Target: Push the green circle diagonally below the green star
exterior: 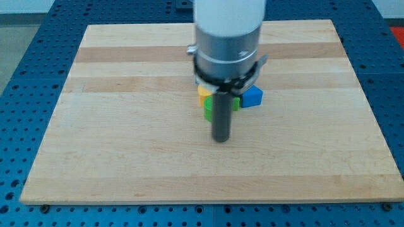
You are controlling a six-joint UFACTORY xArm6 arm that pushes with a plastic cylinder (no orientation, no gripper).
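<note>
Green block, its shape impossible to make out, sat near the middle of the wooden counter, mostly hidden behind my rod; another sliver of green showed on the rod's right side, and I could not tell whether the two were one block or two. My tip rested on the counter just below that green, toward the view's bottom. A yellow block touched the green from above on the view's left, and a blue block sat just to the right of the cluster. No jaws existed on this arm, only the straight rod, so nothing was gripped.
</note>
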